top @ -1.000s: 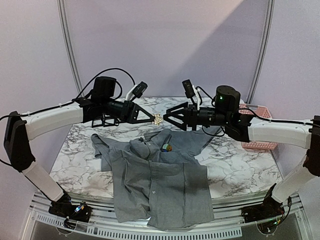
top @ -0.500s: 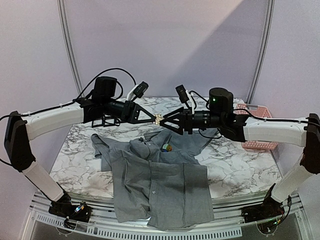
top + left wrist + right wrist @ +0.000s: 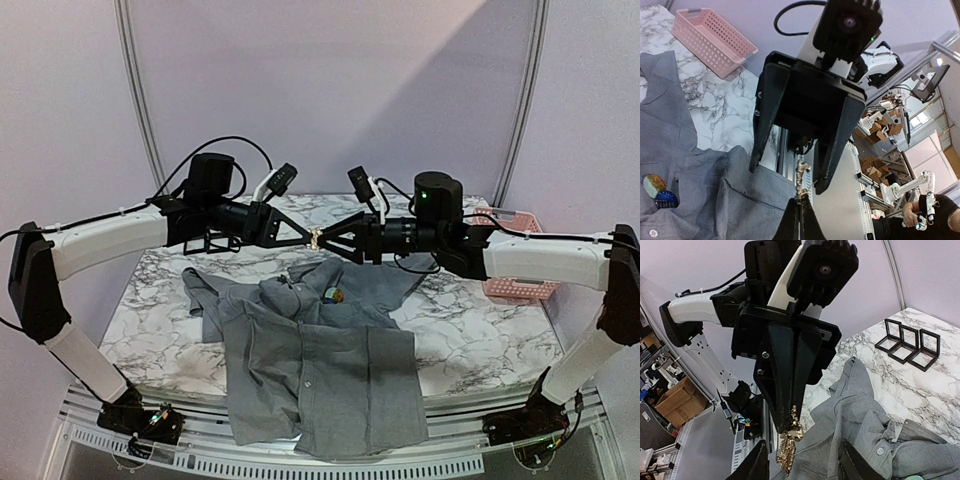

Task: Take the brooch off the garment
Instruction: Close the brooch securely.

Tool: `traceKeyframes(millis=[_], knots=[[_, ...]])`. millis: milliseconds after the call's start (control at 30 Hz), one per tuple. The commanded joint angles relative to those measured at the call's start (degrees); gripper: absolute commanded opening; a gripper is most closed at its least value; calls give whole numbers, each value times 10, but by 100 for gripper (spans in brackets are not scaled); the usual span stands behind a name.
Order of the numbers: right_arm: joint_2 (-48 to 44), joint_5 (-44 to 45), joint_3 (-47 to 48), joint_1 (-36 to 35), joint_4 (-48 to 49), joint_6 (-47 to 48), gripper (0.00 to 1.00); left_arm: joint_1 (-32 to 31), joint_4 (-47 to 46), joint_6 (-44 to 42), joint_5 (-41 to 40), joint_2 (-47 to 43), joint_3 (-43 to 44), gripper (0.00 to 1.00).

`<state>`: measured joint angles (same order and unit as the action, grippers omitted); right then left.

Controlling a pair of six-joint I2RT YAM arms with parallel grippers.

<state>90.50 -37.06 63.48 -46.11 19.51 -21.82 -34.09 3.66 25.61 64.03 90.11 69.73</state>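
Brooch (image 3: 316, 238), one, in left end effector (image 3: 309, 238); garment (image 3: 320, 370), one.

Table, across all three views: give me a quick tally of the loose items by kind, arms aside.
Grey shirt: 1
Gold brooch, held up above the shirt: 1
Coloured pin on the shirt's chest: 1 that I can make out
Pink basket: 1
Black frames: 3
Total: 7

L arm (image 3: 100, 240) & R arm (image 3: 545, 262) meet mid-air, barring centre above garment (image 3: 320, 370); black frames on table back L; pink basket (image 3: 520, 285) far R
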Motion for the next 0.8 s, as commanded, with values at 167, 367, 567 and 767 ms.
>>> traceKeyframes(millis=[167, 367, 567, 767], knots=[[20, 7, 23, -2, -18, -4, 42, -8, -8, -2, -1, 6, 3, 0], [25, 16, 26, -2, -21, -9, 39, -8, -7, -4, 0, 5, 4, 0], [27, 24, 27, -2, -23, -14, 35, -9, -7, -6, 0, 3, 3, 0], [34, 20, 37, -1, -32, -21, 32, -10, -7, -9, 4, 1, 3, 0]])
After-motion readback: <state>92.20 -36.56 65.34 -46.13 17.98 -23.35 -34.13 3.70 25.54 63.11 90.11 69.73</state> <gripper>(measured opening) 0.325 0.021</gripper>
